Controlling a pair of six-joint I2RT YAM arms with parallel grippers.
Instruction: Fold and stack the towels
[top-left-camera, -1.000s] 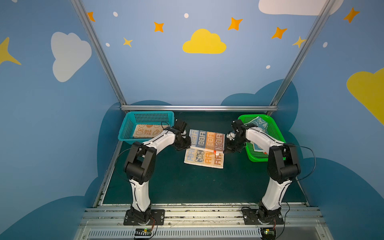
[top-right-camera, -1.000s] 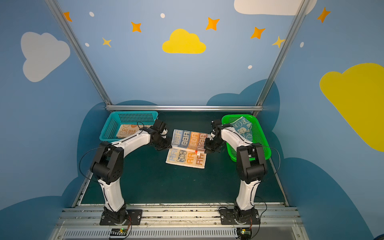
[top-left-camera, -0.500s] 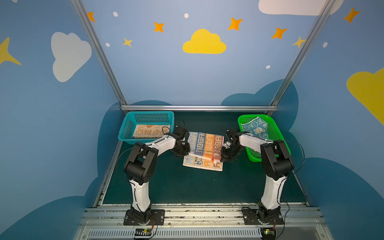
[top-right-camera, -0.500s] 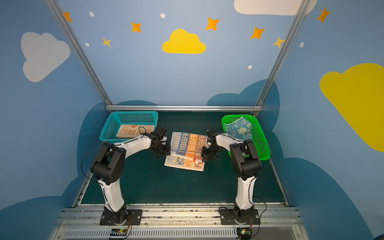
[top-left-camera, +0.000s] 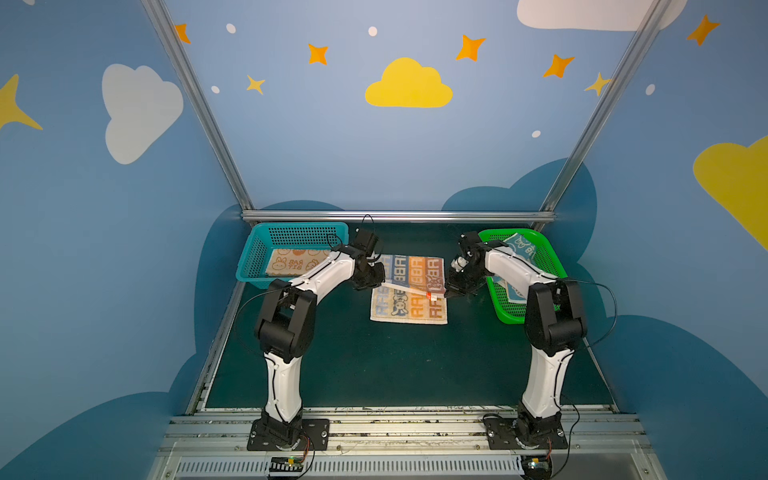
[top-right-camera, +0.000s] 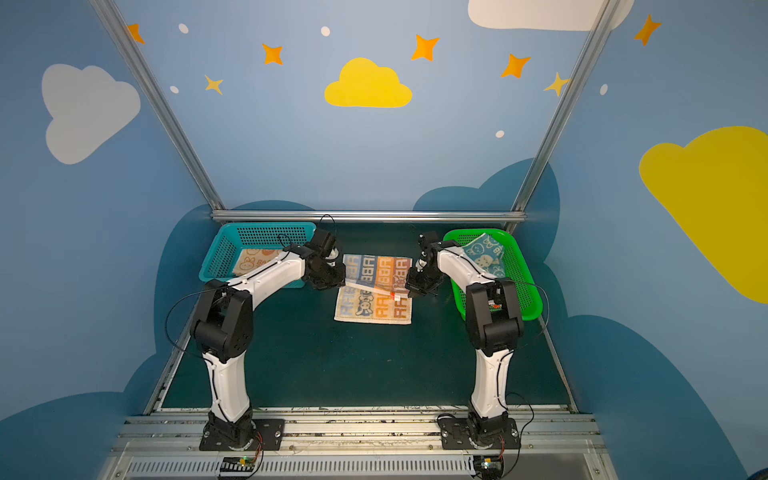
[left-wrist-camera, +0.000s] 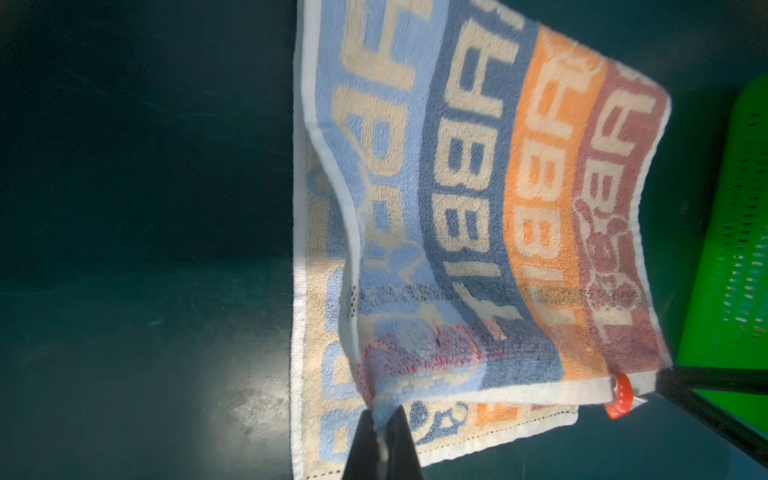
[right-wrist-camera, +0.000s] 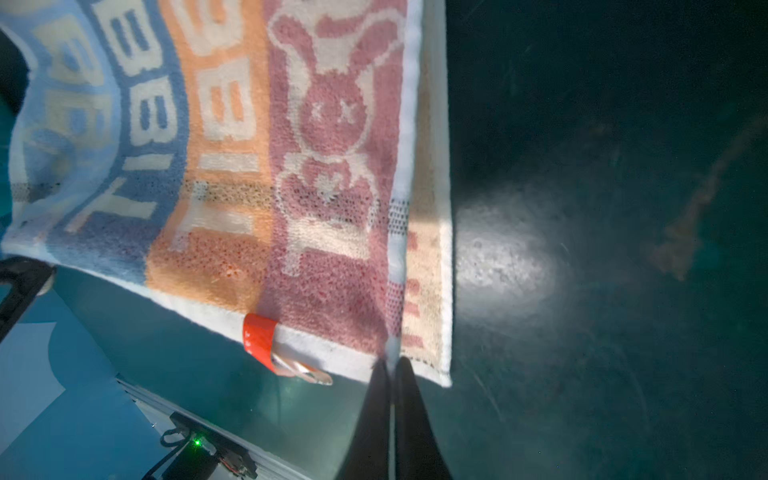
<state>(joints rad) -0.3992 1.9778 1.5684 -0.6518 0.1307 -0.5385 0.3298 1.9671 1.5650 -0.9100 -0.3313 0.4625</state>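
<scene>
Fold in progress, edge aloft
Left gripper and right gripper each pinch a corner of the striped towel at the centre of the mat. The lifted edge is taut between them, ready to lay toward six o'clock.

striped towel: centre, half-folded, far edge raised | orange-cream towel: flat, teal basket | blue-cream towel: rumpled, green basket

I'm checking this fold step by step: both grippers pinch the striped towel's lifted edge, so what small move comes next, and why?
Probably carry both corners toward the robot and lower them onto the near hem. The left gripper and right gripper, jaws shut, each pinch a corner of the striped towel, whose lifted edge hangs about midway while its near half lies flat, uncovered.
</scene>
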